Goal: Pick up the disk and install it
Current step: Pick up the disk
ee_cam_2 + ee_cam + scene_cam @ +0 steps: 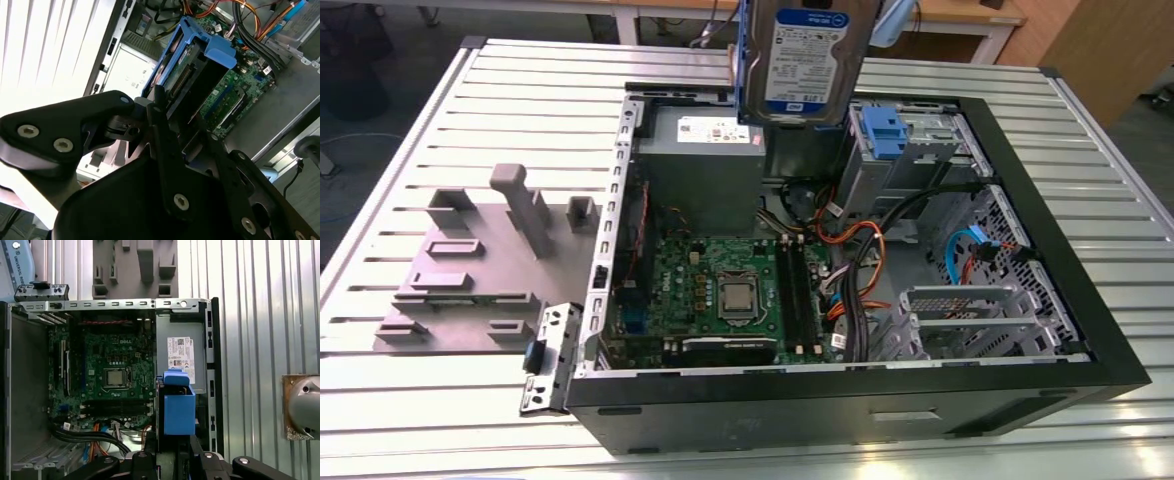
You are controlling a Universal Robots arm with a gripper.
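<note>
Disk [801, 60] hangs upright, your jaws clamped on it, above the open computer case [854, 400] near the power supply [700, 150]. Pick-up is done; you're mid-carry, with installation not yet made.

A slatted metal table [480, 90] is seen. An open computer case [854, 405] is laid on its side on it, and a grey stand [467, 290] is set just beside the case, toward the exterior view's left.
</note>
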